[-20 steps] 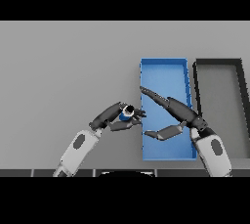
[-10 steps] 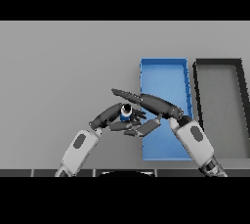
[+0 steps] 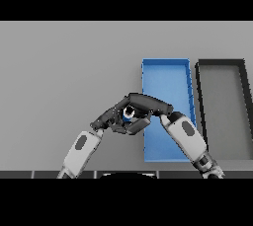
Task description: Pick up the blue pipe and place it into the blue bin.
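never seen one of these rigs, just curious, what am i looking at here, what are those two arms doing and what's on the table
This is a humanoid robot seen from its own head, looking down at a grey table. Its two white and grey arms come in from the lower edge, each ending in a dark hand. The left hand and the right hand meet just left of a blue bin; a dark bin stands to that bin's right. Between the hands shows a small blue pipe. Fingers of both hands curl around it, so both seem to grip it; it is not yet in the blue bin.
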Controlling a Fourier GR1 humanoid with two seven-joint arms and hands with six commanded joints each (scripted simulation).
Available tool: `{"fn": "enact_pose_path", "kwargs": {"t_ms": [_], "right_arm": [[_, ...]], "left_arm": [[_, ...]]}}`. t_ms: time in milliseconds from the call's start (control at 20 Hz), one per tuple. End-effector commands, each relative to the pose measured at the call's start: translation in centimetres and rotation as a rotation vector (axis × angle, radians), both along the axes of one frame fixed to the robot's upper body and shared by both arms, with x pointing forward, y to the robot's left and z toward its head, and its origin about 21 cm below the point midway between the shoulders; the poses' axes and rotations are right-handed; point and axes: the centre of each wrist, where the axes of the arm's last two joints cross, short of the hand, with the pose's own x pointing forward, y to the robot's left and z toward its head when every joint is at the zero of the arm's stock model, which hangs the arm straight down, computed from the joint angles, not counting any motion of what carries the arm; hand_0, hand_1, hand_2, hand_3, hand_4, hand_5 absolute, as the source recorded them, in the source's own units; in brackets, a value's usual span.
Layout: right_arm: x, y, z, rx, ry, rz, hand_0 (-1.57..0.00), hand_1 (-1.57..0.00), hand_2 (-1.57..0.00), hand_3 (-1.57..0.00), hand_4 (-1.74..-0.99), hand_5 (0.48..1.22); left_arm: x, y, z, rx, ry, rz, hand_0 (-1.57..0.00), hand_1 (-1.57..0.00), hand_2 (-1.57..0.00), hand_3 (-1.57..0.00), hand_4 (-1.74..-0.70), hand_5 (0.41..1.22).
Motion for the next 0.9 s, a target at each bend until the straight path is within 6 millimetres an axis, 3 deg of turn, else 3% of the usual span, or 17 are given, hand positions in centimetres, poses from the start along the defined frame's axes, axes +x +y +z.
{"fn": "enact_pose_path", "kwargs": {"t_ms": [0, 100, 250, 400, 600, 650, 700, 750, 850], "right_arm": [[0.0, 0.2, 0.0, 0.034, 0.021, 0.008, -1.19, -1.19, -1.2, -1.03, -1.513, 0.671], [-0.5, 0.8, -0.5, 0.083, 0.023, 0.017, -1.32, -1.33, -1.33, -1.23, -1.481, 0.869], [-0.8, 0.7, -0.6, 0.095, -0.029, 0.027, -1.44, -1.45, -1.45, -1.39, -1.477, 1.041], [-1.0, 0.7, -1.1, 0.113, 0.003, 0.035, -1.51, -1.51, -1.51, -1.48, -1.488, 1.129], [-1.0, 0.5, -1.3, 0.166, 0.057, 0.028, -1.54, -1.55, -1.55, -1.53, -1.494, 1.183], [-1.1, 0.7, -1.2, 0.175, 0.063, 0.024, -1.55, -1.55, -1.55, -1.54, -1.495, 1.191], [-1.3, 0.5, -1.1, 0.181, 0.052, 0.008, -1.55, -1.55, -1.55, -1.55, -1.496, 1.197], [-1.3, 0.6, -1.1, 0.183, 0.048, 0.006, -1.56, -1.56, -1.56, -1.55, -1.496, 1.202], [-1.4, 0.8, -0.8, 0.165, 0.047, -0.002, -1.56, -1.56, -1.56, -1.56, -1.497, 1.209]], "left_arm": [[0.0, 0.0, 0.2, 0.0, 0.003, -0.003, -1.57, -1.57, -1.55, -1.27, -1.68, 1.221], [0.0, -0.2, 0.3, 0.002, -0.007, -0.006, -1.57, -1.57, -1.56, -1.33, -1.7, 1.221], [0.2, -0.5, 0.4, -0.005, -0.008, -0.013, -1.57, -1.57, -1.54, -1.41, -1.72, 1.221], [-0.1, -0.2, 0.1, 0.001, -0.022, -0.006, -1.57, -1.57, -1.55, -1.43, -1.73, 1.221], [0.4, -0.4, 0.5, 0.001, -0.021, 0.005, -1.57, -1.57, -1.56, -1.43, -1.73, 1.221], [0.4, -0.6, 0.6, -0.007, -0.036, 0.001, -1.57, -1.57, -1.57, -1.26, -1.73, 1.221], [0.4, -0.6, 0.7, -0.002, -0.049, 0.006, -1.45, -1.37, -1.34, -1.05, -1.63, 1.221], [0.2, -0.1, 0.7, 0.019, -0.053, 0.003, -1.18, -1.09, -1.07, -0.84, -1.51, 1.221], [0.4, 0.3, 0.5, 0.052, -0.08, -0.03, -0.75, -0.7, -0.68, -0.54, -1.32, 1.221]]}}
